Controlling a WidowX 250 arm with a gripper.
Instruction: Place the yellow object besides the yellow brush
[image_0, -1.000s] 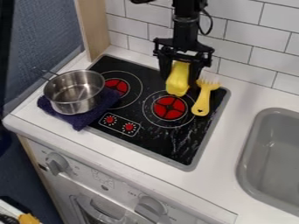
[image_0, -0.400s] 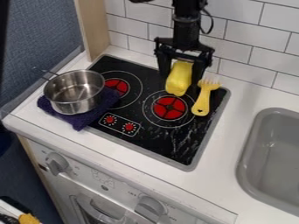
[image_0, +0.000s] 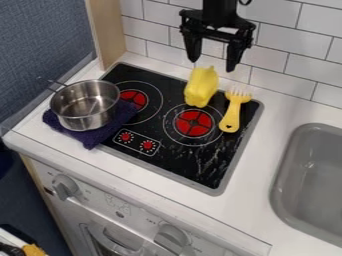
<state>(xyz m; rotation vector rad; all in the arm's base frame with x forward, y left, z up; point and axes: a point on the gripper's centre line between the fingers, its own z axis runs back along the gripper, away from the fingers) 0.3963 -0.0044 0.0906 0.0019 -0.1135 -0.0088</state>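
Looks like the yellow object (image_0: 201, 87) is sitting on the stovetop (image_0: 212, 175) just left of the yellow brush (image_0: 234, 110) because that's the spot asked for, and the gripper (image_0: 213, 59) hangs above with fingers spread, presumably to clear it.

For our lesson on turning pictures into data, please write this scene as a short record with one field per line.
gripper: black, open, above the stove
yellow object: on the stove's back part, beside the brush, not held
yellow brush: on the stove, bristles toward the wall
pot: metal, on the cloth
cloth: dark blue, partly over the stove's edge
stove: black top, red burner centres
sink: grey, at the picture's right
task state: looks done
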